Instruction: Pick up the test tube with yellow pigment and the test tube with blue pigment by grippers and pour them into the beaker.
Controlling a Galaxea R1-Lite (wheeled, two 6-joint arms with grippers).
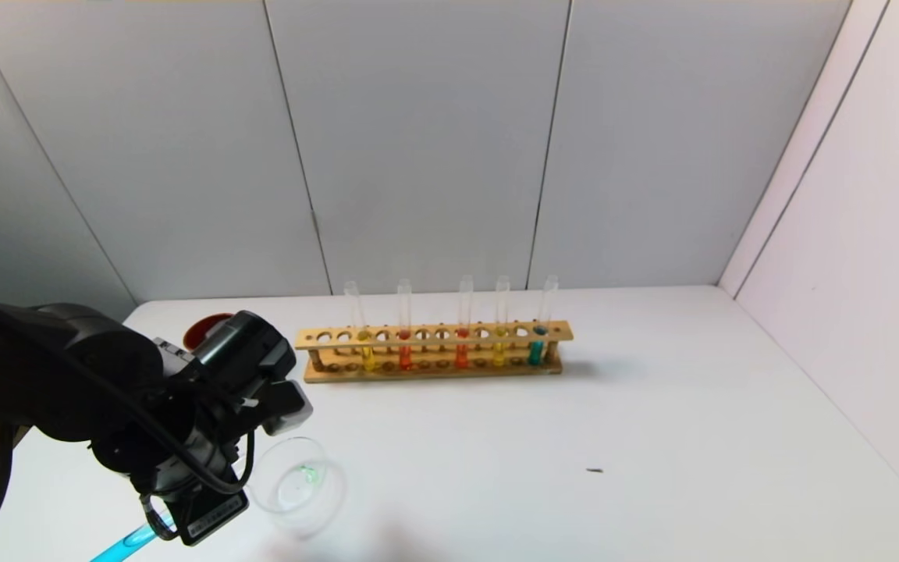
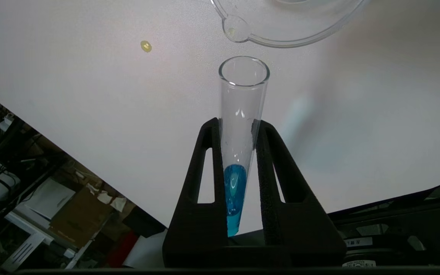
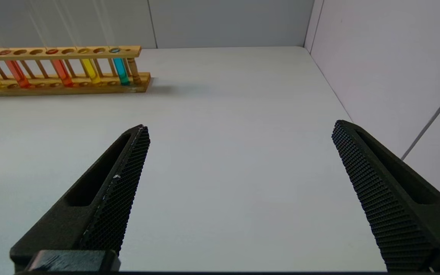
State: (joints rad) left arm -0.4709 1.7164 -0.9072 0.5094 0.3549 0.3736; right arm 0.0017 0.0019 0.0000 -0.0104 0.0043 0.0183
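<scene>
Left gripper [image 2: 239, 128] clamped on the test tube with blue pigment [image 2: 239, 152], mouth just short of the beaker [image 1: 297, 484] rim. Right gripper [image 3: 239, 133] spread wide, holding nothing, above the table [image 1: 652, 437]. Wooden rack [image 1: 434, 351] at far side holds the test tube with yellow pigment [image 1: 501, 332].

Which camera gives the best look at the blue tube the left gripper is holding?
The left wrist view: the blue tube shows whole between the left gripper fingers, open mouth near the beaker. The head view shows only its blue end; the right wrist view misses it.
</scene>
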